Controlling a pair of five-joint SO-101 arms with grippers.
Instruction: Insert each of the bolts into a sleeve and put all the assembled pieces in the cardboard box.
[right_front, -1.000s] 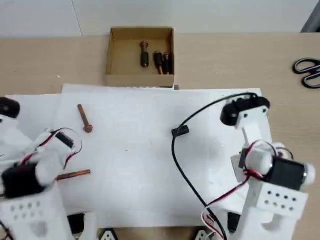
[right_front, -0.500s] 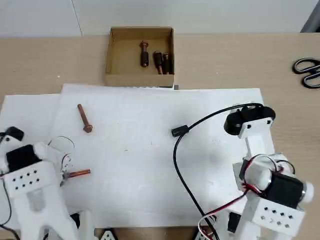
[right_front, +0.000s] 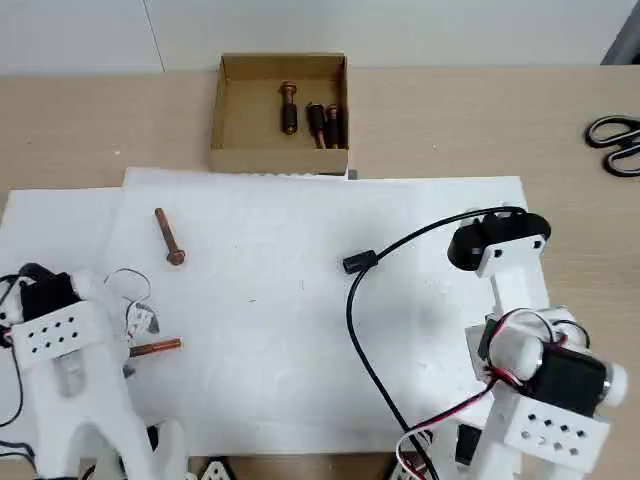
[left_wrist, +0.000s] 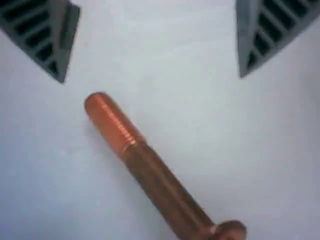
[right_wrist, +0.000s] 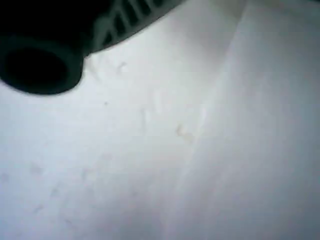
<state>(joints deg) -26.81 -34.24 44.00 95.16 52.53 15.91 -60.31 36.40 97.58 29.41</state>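
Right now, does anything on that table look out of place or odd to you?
A black cable loops across the white sheet from the right arm, a black sleeve lying loose mid-sheet. Scissors sit on the table out past that arm's side, apart from the sheet. Otherwise nothing looks spilled or damaged.

The white plastic left arm (right_front: 62, 350), carrying a black motor at its upper end, is standing in the lower left of the high view, folded over and pointing its wrist downward. Its left gripper (left_wrist: 155, 40) is facing straight down, its two grey ribbed fingers (left_wrist: 42, 30) sitting in the upper corners of the left wrist view, spread wide apart. The white plastic right arm (right_front: 545, 390) is standing in the lower right of the high view, stretching its black-and-white wrist (right_front: 497, 238) up towards mid-frame.
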